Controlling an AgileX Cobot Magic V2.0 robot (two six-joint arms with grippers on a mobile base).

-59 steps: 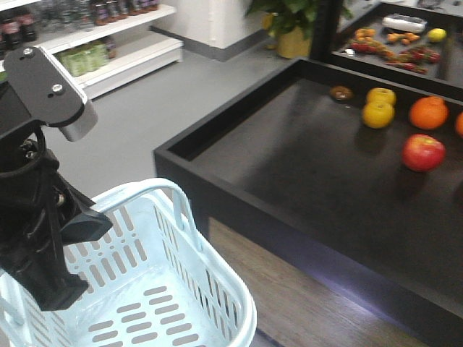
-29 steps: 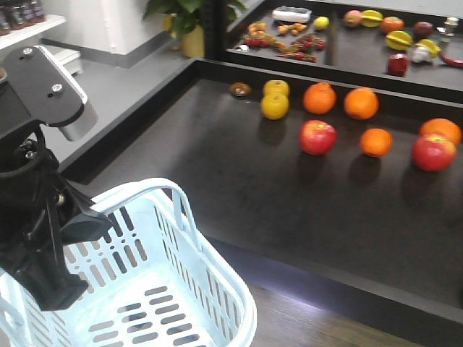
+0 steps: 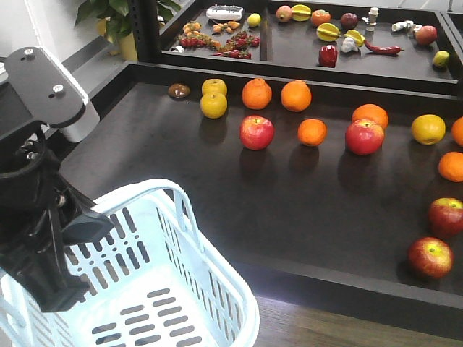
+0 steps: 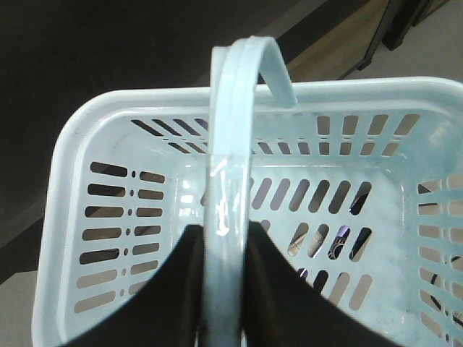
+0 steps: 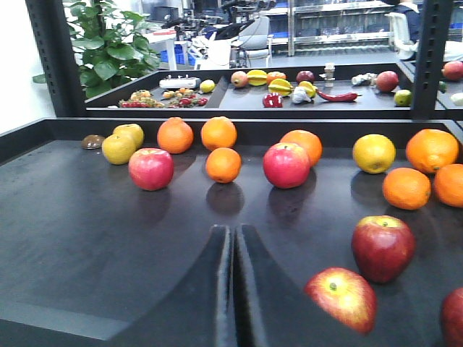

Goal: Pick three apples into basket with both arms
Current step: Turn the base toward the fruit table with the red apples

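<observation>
Black tray, apples, oranges, plant behind; left end effector clamps basket handle; right end effector closed.

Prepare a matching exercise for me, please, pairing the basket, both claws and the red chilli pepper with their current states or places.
Things:
1. pale blue slotted plastic basket
2. left black claw
3. right black claw
4. long red chilli pepper

States or places:
A. closed on nothing
B. lying in the far tray
C. holds no fruit
D. clamped on a loop handle

Pairs: 1-C, 2-D, 3-A, 4-B.
</observation>
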